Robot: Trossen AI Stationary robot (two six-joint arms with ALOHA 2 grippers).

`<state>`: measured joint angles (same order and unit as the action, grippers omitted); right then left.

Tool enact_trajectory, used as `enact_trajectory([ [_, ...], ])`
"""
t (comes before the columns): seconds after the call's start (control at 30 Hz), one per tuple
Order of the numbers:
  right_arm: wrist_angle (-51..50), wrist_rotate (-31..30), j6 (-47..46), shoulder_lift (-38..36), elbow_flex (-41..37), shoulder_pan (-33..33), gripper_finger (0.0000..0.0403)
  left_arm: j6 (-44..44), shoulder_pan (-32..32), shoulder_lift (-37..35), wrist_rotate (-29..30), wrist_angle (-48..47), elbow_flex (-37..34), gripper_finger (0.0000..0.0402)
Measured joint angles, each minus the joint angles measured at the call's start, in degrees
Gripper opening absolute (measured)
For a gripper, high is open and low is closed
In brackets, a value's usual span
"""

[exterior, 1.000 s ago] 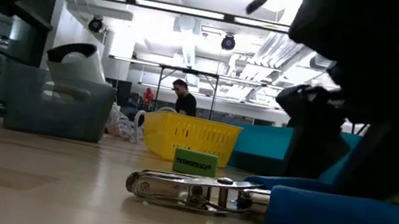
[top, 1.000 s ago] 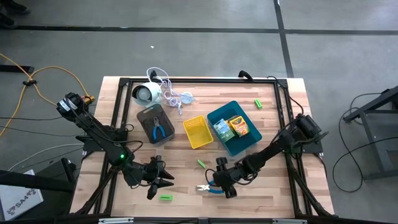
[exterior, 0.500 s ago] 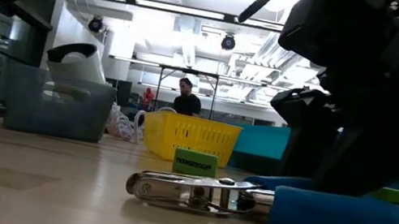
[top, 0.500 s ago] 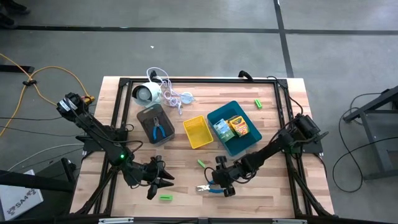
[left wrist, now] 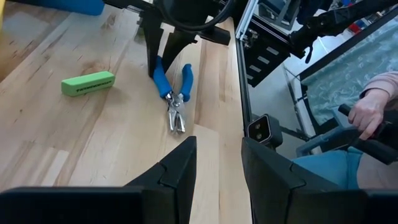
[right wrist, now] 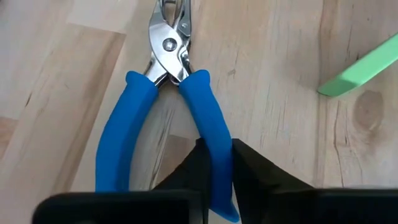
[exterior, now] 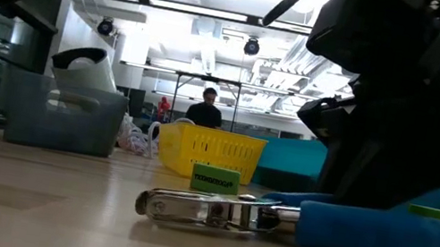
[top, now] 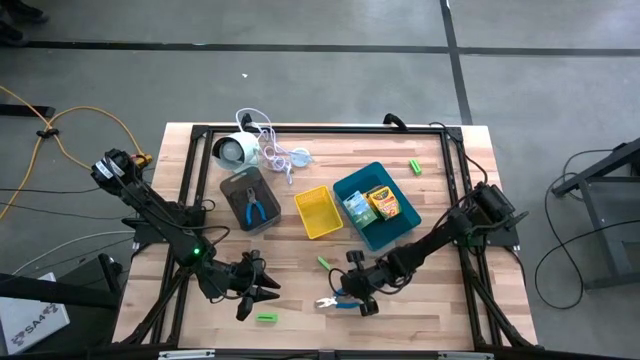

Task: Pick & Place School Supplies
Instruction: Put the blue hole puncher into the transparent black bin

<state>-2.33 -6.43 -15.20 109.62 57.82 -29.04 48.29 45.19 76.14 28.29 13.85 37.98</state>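
Note:
Blue-handled pliers [top: 335, 302] lie on the wooden table near its front edge. My right gripper [top: 352, 296] is shut on one of their handles; the right wrist view [right wrist: 216, 146] shows this. My left gripper [top: 258, 292] is open and empty, well above a green block [top: 266, 317] that lies flat on the table. In the left wrist view its fingers [left wrist: 217, 168] point toward the pliers [left wrist: 174, 93] and another green block [left wrist: 88, 83]. That block also shows in the high view [top: 324, 263]. My right gripper pinches one blue handle [right wrist: 211, 134] of the pliers between its two fingers, on the half toward the handle's free end. The fingers come slanting down from the table's right and lie across the handle. The metal nose [exterior: 155, 206] rests on the table.
A grey tray [top: 250, 200] holds a second pair of blue pliers. A yellow tray [top: 318, 212] and a blue tray [top: 400, 225] with green and orange boxes stand mid-table. A white round device [top: 236, 150] with its cord sits at the far left, and a green block [top: 414, 166] at the far right.
My right gripper has closed on one of the pliers' handles. The pliers' handle end has tipped slightly upward while the metal nose stays on the table.

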Motion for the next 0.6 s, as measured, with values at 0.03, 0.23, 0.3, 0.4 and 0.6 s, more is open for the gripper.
enact_trajectory([
  [0.03,0.0,0.1,0.0,0.0,0.0,0.0,0.0035,0.0,0.0,0.0,0.0,0.0,0.0,0.0124],
  [0.23,0.0,0.4,-0.1,0.0,0.0,0.0,0.0047,0.2,0.0,0.0,0.0,0.0,0.0,0.0124],
  [0.3,0.0,0.4,-0.1,0.0,0.0,0.0,0.0051,1.0,0.0,0.0,0.0,0.0,0.0,0.0124],
  [0.4,0.0,0.4,-0.1,0.0,0.0,0.0,0.0043,2.7,0.0,0.0,-0.4,0.0,0.0,0.0124],
  [0.6,0.0,0.5,-0.1,0.0,0.0,0.0,0.0035,3.2,0.0,0.0,-2.9,-0.1,0.0,0.0124],
])
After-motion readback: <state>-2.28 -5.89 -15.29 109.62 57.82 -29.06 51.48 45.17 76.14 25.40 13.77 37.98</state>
